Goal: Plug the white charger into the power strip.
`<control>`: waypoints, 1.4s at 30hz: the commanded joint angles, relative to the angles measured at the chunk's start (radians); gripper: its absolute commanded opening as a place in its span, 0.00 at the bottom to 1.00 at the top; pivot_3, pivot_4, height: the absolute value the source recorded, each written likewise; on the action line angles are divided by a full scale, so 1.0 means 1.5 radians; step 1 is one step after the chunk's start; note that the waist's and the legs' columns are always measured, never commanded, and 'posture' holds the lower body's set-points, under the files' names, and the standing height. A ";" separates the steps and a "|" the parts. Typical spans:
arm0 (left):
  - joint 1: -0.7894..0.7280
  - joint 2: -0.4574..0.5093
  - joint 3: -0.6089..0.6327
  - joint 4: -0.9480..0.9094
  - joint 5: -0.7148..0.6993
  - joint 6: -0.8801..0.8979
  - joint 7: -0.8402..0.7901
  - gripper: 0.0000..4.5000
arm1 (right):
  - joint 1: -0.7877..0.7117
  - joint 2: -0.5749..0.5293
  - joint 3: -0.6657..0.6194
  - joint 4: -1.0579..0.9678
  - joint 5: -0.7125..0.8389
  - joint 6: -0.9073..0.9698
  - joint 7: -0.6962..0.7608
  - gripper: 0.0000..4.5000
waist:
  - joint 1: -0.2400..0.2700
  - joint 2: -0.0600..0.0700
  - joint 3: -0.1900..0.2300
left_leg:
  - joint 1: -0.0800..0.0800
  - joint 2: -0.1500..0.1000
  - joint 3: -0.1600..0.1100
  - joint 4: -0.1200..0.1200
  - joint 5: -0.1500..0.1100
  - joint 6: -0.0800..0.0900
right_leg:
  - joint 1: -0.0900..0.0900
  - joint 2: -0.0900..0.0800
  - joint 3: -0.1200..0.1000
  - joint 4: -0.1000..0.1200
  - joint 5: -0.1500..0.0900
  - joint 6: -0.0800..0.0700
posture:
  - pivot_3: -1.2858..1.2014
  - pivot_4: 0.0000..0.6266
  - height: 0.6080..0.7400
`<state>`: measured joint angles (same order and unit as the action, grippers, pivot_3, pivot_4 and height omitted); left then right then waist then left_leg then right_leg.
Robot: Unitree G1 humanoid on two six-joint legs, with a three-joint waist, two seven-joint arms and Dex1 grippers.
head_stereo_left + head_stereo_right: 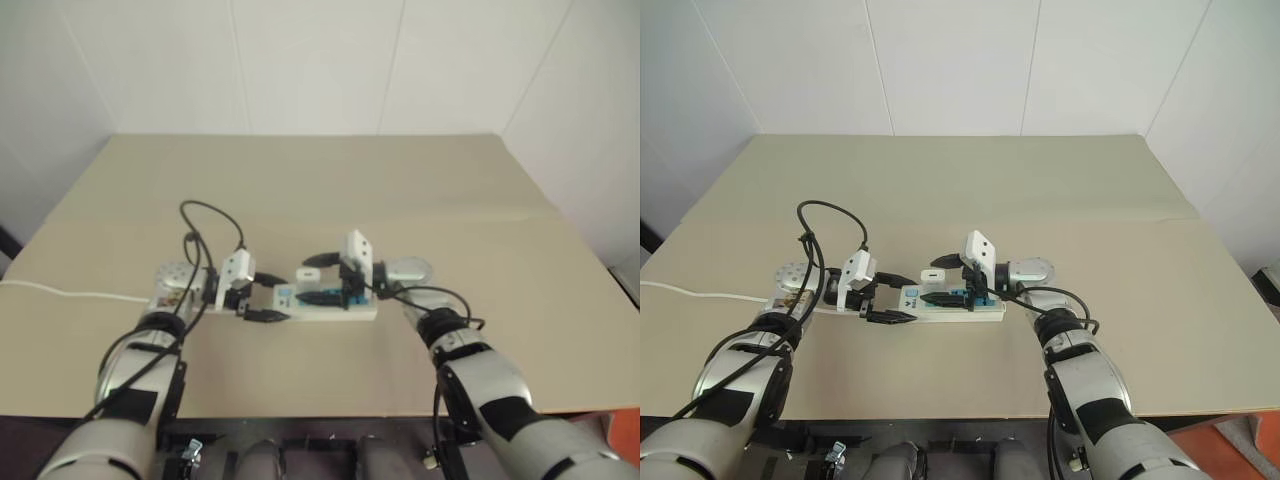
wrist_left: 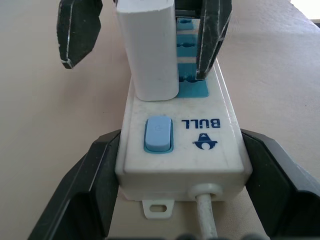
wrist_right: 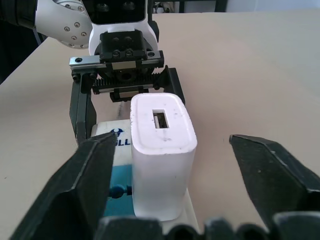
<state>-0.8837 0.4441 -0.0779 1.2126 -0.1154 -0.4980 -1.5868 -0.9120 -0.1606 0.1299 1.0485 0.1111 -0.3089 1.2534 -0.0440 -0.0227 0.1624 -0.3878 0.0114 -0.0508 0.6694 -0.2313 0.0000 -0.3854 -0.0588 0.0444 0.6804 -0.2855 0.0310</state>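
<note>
The white charger (image 3: 162, 160) stands upright in the blue socket nearest the switch of the power strip (image 2: 200, 160), which lies flat on the tan table in front of me. My right gripper (image 1: 931, 280) is open. Its two black fingers (image 3: 85, 185) flank the charger with a clear gap on each side. My left gripper (image 2: 180, 140) is shut on the power strip's switch end, one finger (image 2: 95, 170) against each long side. From above, both grippers meet over the strip (image 1: 985, 312), pointing toward each other.
The strip's thin white cord (image 1: 680, 290) trails off to the table's left edge. Black cables loop above my left wrist (image 1: 825, 215). A seam (image 1: 1140, 218) crosses the tan tabletop behind the strip. White walls stand close behind and to the right.
</note>
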 commanded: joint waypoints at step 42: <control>0.363 0.394 0.138 -0.542 -0.345 0.265 -0.018 0.99 | 0.324 -0.639 -0.218 -0.568 0.106 0.237 0.126 1.00 | 0.004 0.008 0.012 | -0.011 0.002 0.004 -0.006 0.000 0.000 | -0.012 0.000 0.001 -0.006 -0.001 -0.001 | 0.52 0.24 1.00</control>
<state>-0.3397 1.0288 0.0895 0.4327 -0.6119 -0.1221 -1.6115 -0.4252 -1.0900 -0.1459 0.2553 0.2342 0.0142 1.4545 -0.0385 -0.0109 0.1799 -0.4039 0.0142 -0.0446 0.6603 -0.2314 -0.0001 -0.4031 -0.0592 0.0467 0.6714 -0.2863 0.0291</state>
